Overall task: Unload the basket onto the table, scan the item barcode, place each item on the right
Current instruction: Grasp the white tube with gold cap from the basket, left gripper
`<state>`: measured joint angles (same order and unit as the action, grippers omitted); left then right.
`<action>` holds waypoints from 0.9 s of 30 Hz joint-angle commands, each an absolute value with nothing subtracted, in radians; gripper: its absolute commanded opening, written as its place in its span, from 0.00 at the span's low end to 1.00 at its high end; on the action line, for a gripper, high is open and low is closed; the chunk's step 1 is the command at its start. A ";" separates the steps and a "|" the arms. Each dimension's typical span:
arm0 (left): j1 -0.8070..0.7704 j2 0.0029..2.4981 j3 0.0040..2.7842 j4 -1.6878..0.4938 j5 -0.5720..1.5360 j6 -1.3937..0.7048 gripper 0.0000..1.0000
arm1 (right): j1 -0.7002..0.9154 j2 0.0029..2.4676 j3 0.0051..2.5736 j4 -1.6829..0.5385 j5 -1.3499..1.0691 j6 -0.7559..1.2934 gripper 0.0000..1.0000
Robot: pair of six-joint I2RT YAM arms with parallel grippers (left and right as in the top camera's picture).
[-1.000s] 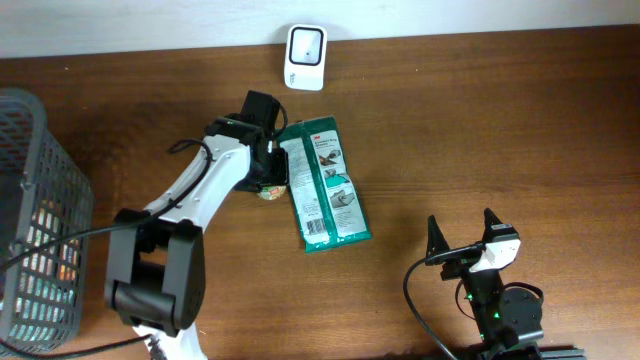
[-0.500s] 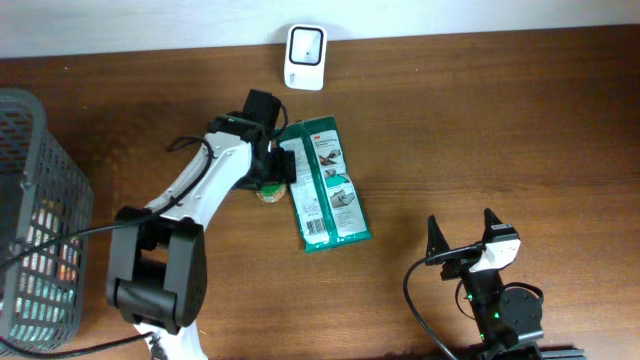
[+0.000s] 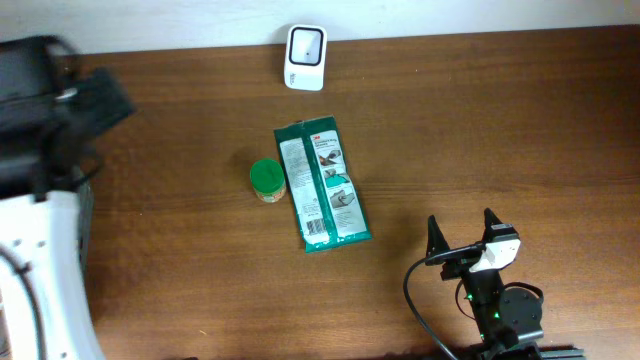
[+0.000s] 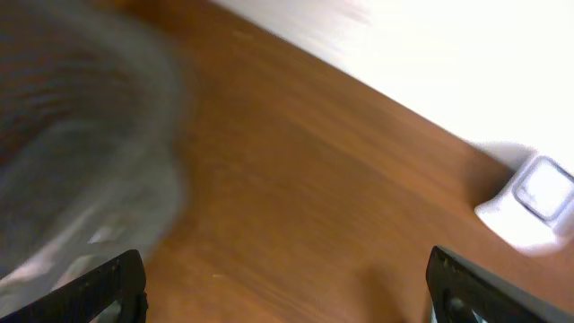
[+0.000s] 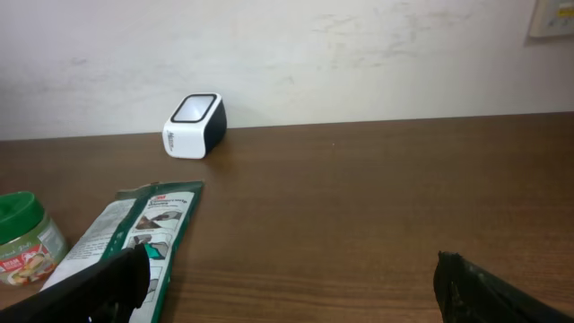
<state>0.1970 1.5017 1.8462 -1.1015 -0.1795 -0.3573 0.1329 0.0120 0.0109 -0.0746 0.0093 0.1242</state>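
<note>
Though blurred, plainly spread wide and pinching nothing: left gripper [image 4: 287, 301], up at nine o'clock over the table [image 3: 480, 110], near a grey mesh basket [image 4: 81, 152]. Likewise spread and empty: right gripper [image 3: 461, 228], low at five o'clock. Near the middle, lying flat, long axis running roughly twelve to six: green packet [image 3: 322, 185], barcode [image 3: 315, 228] facing up at its six o'clock end. Just beside its nine o'clock edge: green-lidded jar [image 3: 265, 180]. At twelve o'clock, by the wall, well apart from both grippers: white scanner [image 3: 305, 43].
</note>
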 commanded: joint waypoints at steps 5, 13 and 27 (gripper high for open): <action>0.635 1.482 1.825 -1.118 -0.151 -0.437 0.96 | 0.137 0.006 0.006 -0.082 0.011 0.120 0.98; 0.844 1.552 1.560 -1.025 -0.148 -0.371 0.93 | 0.137 0.006 0.006 -0.082 0.011 0.120 0.98; 0.883 1.795 1.384 -0.835 -0.014 0.191 0.95 | 0.137 0.006 0.006 -0.082 0.011 0.120 0.98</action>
<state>0.8783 1.7187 1.4109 -0.8276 -0.0452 0.0566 0.1329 0.0120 0.0109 -0.0750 0.0093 0.1246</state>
